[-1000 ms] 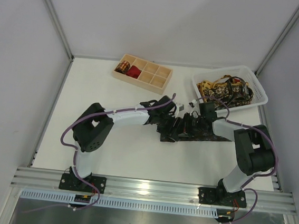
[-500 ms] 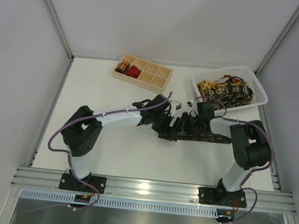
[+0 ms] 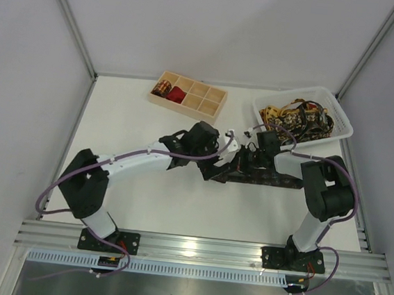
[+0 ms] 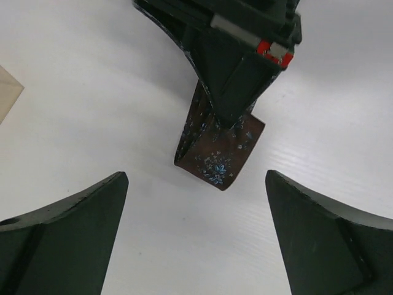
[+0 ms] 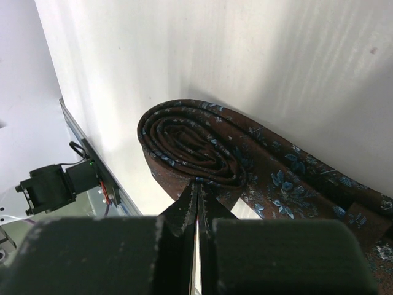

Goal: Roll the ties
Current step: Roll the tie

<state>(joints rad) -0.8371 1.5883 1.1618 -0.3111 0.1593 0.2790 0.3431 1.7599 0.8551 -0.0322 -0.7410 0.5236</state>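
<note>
One tie (image 5: 202, 147), right gripper (image 5: 197, 184) pinching, left gripper (image 4: 195, 184) spread

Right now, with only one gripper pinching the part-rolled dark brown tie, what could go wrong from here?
1. Only the right gripper, shut, pinches the dark brown floral fabric tie, at its coil's edge; the coil could loosen or slip.
2. The left gripper hangs open close to the right one; closing carelessly might strike it.
3. The tie's unrolled tail lies beside the right arm and may drag askew.
</note>
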